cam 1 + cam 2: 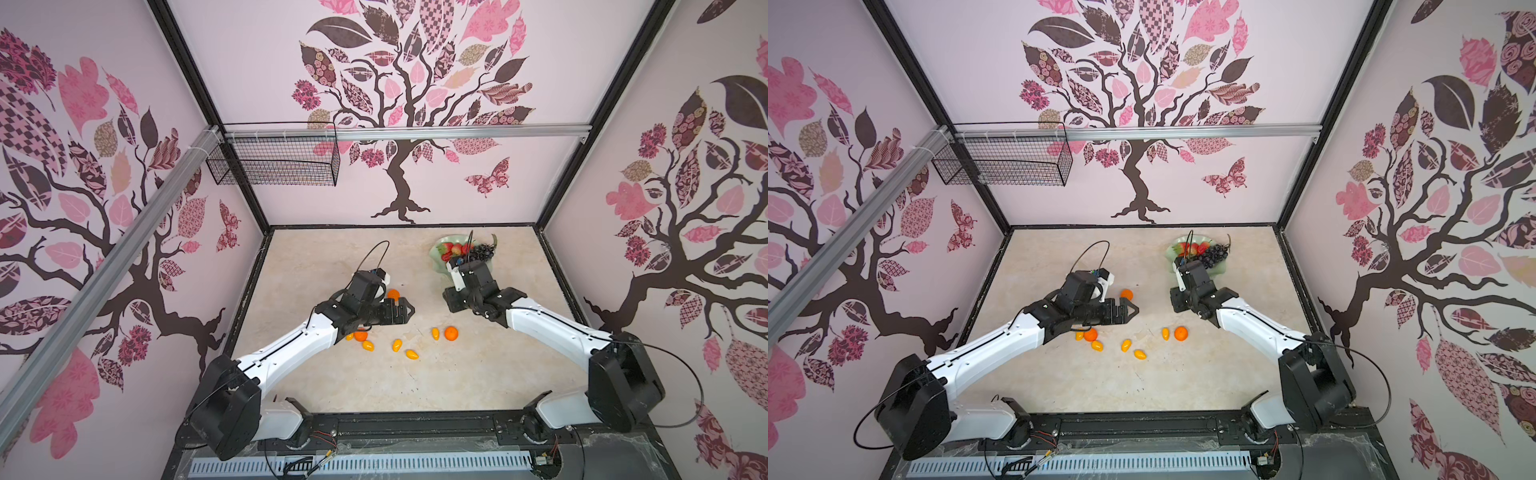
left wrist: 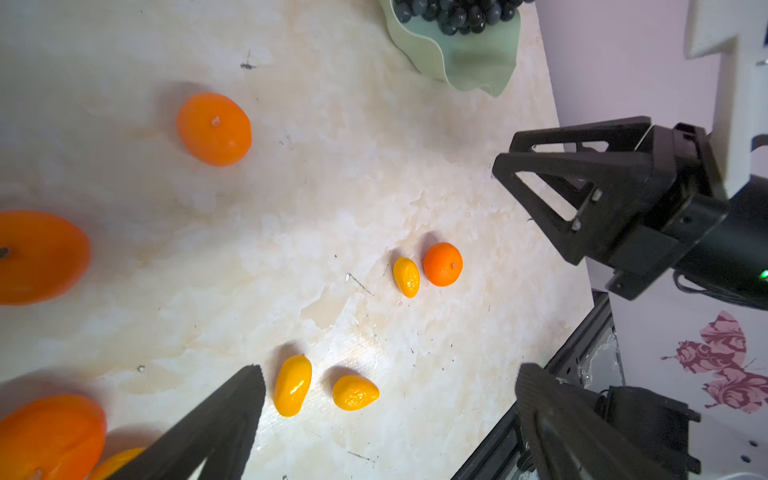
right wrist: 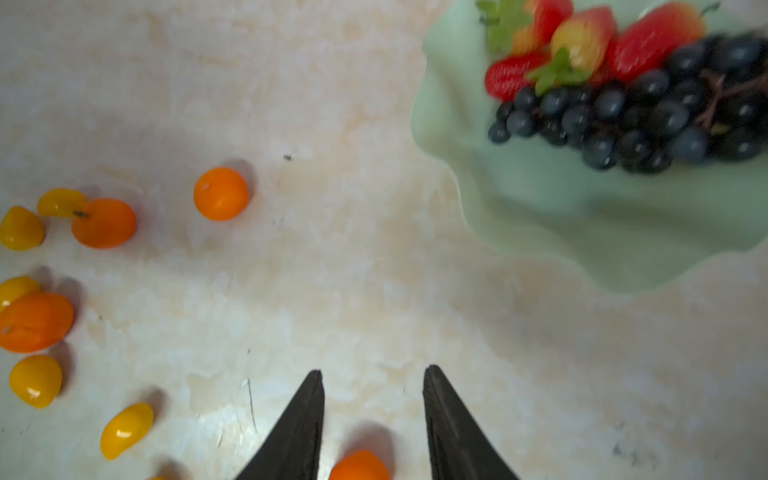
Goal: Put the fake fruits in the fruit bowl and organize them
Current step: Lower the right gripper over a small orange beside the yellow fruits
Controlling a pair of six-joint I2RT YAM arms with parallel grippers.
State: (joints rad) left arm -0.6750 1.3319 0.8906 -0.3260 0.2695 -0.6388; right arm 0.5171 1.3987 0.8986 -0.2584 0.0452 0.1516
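Left gripper (image 2: 388, 374) and right gripper (image 3: 372, 370) both gape, empty. Fruit bowl (image 3: 540, 216) sits far right; a tangerine (image 3: 359, 465) lies loose near the right gripper. An off-centre pinch could roll it away.

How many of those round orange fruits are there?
4 tangerines, all on the table: one beyond the left hand, one beside a kumquat under the right hand, one peeking from under the left arm, one hidden beneath that arm from above.
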